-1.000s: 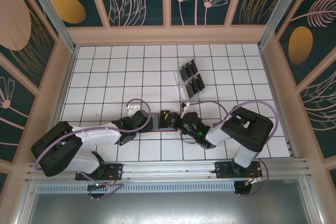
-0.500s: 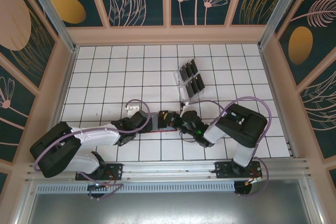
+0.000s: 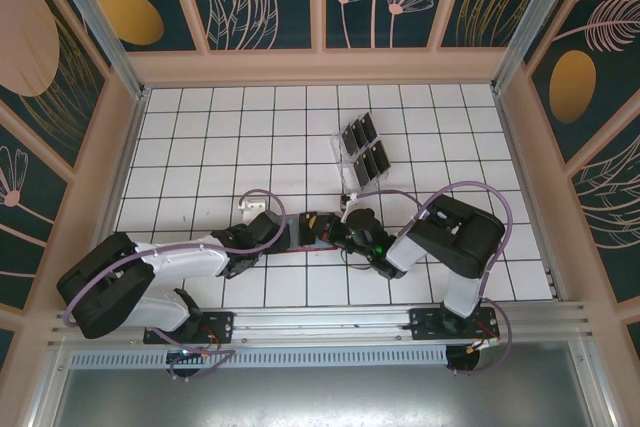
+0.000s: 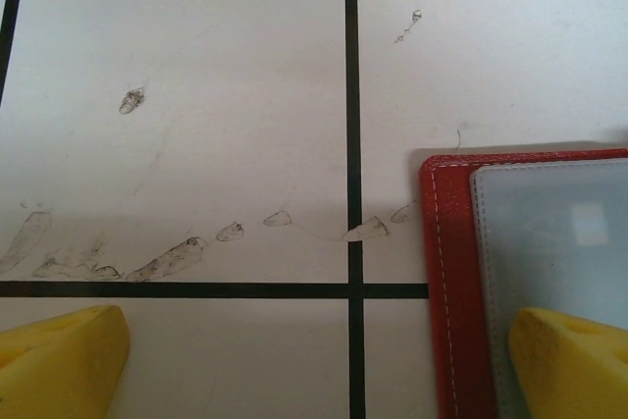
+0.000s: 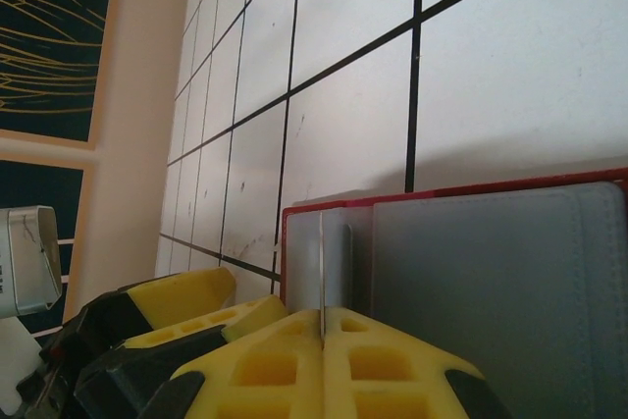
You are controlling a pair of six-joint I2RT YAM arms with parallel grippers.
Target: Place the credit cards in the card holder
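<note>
card holder (image 5: pixel 491 272) lying open, partly cut off | right gripper (image 5: pixel 322 326) pinching credit card (image 5: pixel 321 242), showing edge-on | left gripper (image 4: pixel 314 340) gaping wide

Black-and-white arms (image 3: pixel 185 257) carry looping lilac cables (image 3: pixel 465 185) and yellow, waffle-moulded jaws.

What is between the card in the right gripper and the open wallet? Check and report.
Nothing visible stands between them. The right gripper pinches the card edge-on, right at the open wallet. The left gripper is open, with one finger over the wallet.
</note>
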